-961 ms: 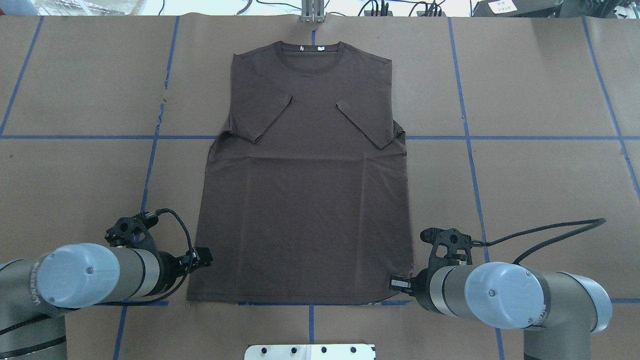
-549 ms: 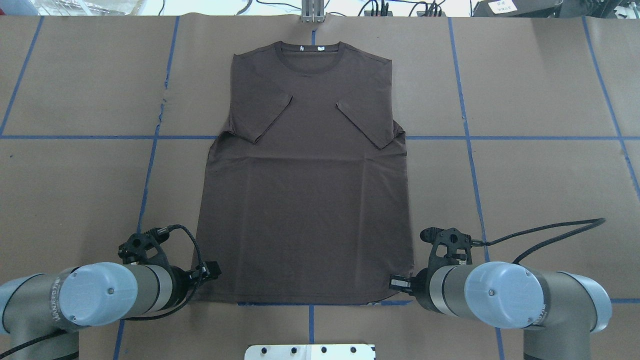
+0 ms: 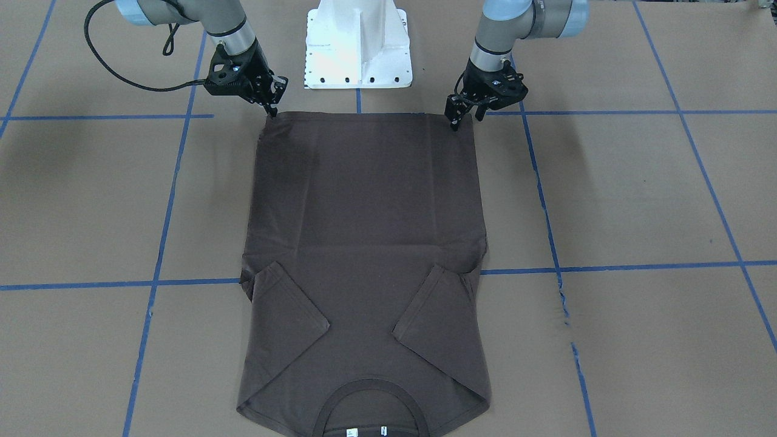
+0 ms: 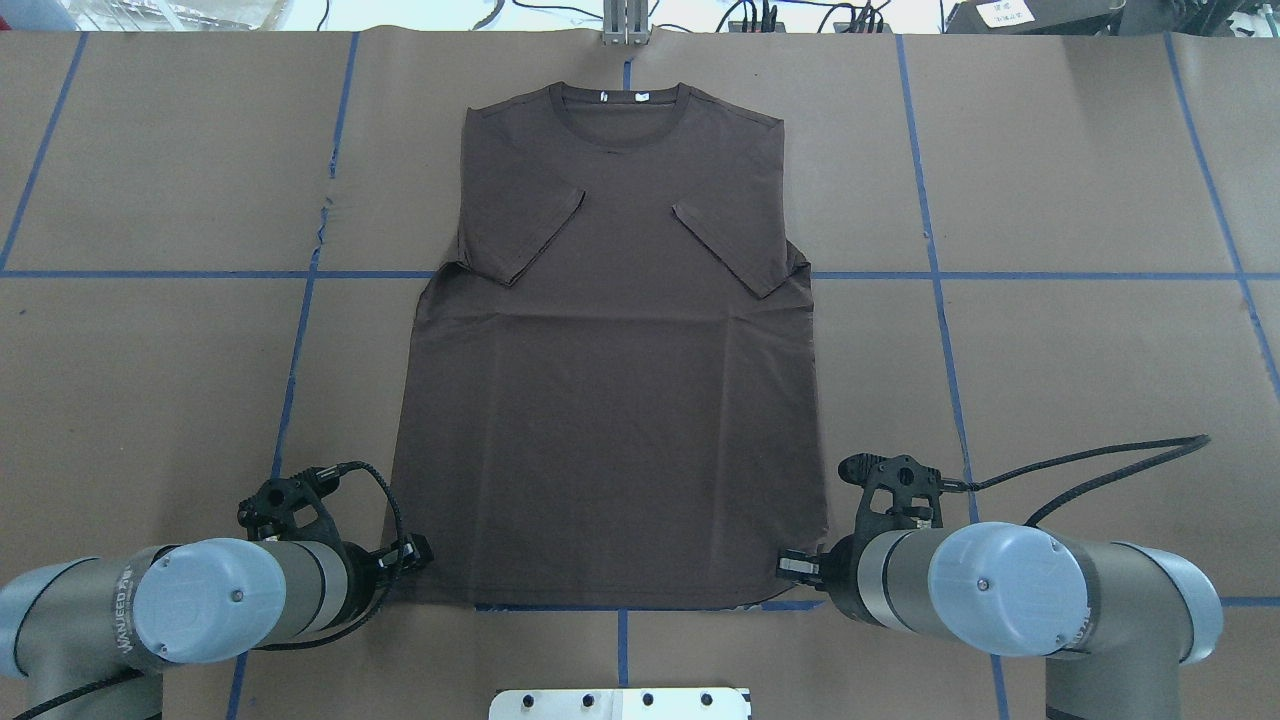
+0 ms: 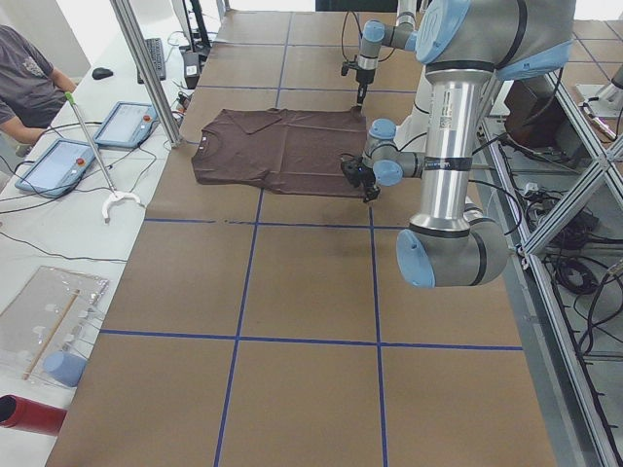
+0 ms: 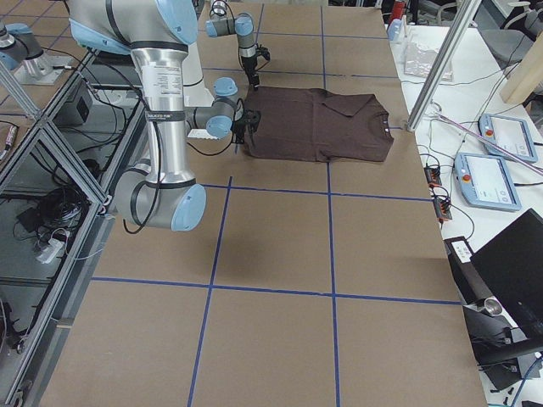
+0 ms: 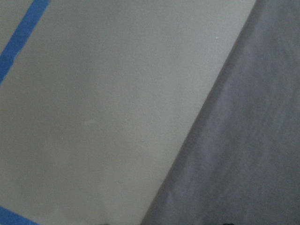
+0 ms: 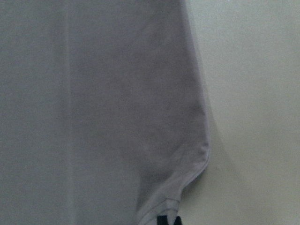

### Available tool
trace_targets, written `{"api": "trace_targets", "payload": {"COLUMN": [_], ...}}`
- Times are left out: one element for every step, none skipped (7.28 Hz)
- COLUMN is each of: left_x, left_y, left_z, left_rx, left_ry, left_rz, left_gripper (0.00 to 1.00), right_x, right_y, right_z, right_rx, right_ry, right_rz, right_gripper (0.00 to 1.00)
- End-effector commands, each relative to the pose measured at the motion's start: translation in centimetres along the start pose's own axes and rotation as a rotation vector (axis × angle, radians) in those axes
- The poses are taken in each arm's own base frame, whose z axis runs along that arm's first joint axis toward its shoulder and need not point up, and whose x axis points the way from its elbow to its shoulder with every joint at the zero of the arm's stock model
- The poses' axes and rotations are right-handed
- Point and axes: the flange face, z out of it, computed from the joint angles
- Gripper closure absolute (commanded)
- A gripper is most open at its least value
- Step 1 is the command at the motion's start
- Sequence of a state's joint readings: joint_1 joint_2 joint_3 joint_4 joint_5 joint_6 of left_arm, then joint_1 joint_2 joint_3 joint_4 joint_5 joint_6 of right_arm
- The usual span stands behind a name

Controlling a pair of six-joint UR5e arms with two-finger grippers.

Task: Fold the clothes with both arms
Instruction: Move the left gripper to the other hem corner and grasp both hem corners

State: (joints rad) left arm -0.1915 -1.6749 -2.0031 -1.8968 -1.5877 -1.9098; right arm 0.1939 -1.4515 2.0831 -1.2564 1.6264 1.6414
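Shirt [image 7: 243, 154]: dark cloth, flat and out of focus, lying ahead of the fingers [image 7: 228, 223] and off to their right. Its straight side edge slants from just left of them up to the far right corner. Table cover [image 7: 108, 108]: pale bare paper filling the ground ahead and to the left of the fingers, with a thin shadow along the cloth's edge. Blue tape [image 7: 23, 33]: one strip far ahead and to the left, another [image 7: 9, 218] near on the left; too little of the fingers shows to tell how they stand.
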Motion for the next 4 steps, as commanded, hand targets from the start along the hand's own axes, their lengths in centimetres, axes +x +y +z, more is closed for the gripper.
{"api": "trace_targets", "payload": {"left_x": [0.1, 0.1, 0.4, 0.6], "left_y": [0.6, 0.8, 1.2, 1.5], "left_z": [0.0, 0.0, -0.7, -1.5], "left_rx": [-0.004, -0.006, -0.016, -0.025], "left_ry": [-0.018, -0.017, -0.006, 0.004], "left_rz": [0.008, 0.012, 0.015, 0.019], "left_gripper": [0.82, 1.0, 1.0, 1.0], "right_x": [0.0, 0.0, 0.0, 0.0], "right_y": [0.0, 0.0, -0.1, -0.2], "right_z": [0.0, 0.0, 0.0, -0.1], "right_rx": [0.0, 0.0, 0.001, 0.001], "right_ry": [0.0, 0.0, -0.001, -0.001], "right_rz": [0.001, 0.001, 0.001, 0.002], "right_gripper": [1.0, 1.0, 1.0, 1.0]}}
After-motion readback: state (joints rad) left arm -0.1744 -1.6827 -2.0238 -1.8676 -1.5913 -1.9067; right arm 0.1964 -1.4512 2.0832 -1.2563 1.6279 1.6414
